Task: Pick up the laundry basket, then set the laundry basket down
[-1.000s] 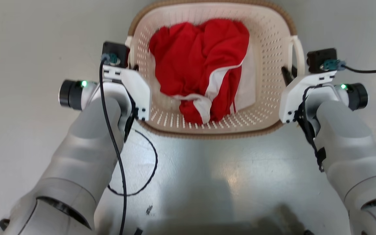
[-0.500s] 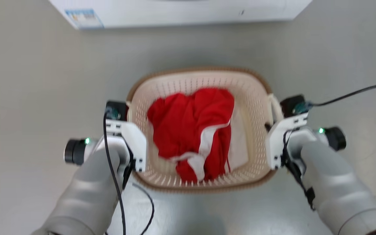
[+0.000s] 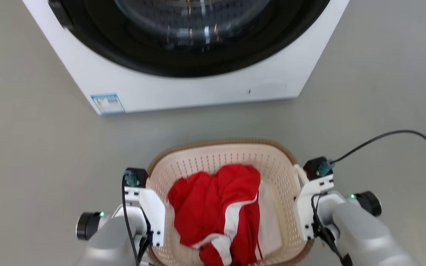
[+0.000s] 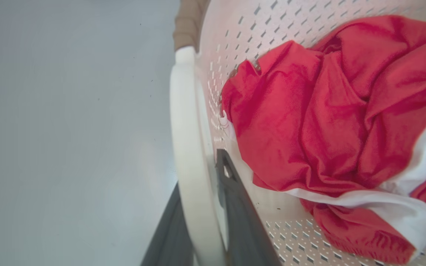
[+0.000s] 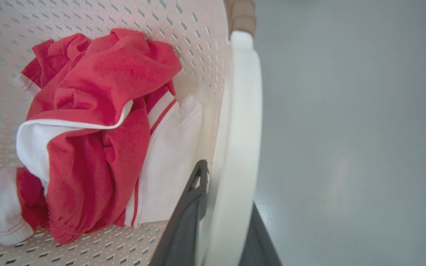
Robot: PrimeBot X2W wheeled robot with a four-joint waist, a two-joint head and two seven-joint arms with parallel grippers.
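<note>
The laundry basket (image 3: 213, 160), cream-white and perforated with a brown rim, sits low in the head view between my two arms. A red and white garment (image 3: 213, 199) lies inside it. In the left wrist view my left gripper (image 4: 198, 173) is shut on the basket's white left handle (image 4: 183, 111), one dark finger on each side of it. My right gripper (image 5: 227, 184) is shut the same way on the white right handle (image 5: 242, 92). From the head camera the wrist housings hide both sets of fingers.
A white front-loading washing machine (image 3: 198, 85) with a dark round door stands on the grey floor just beyond the basket. A black cable (image 3: 401, 133) loops in the air to the right of my right wrist.
The whole head view has shifted: the basket and arms now lie lower in the picture and the washing machine has come into sight. Both grippers keep their hold on the handles.
</note>
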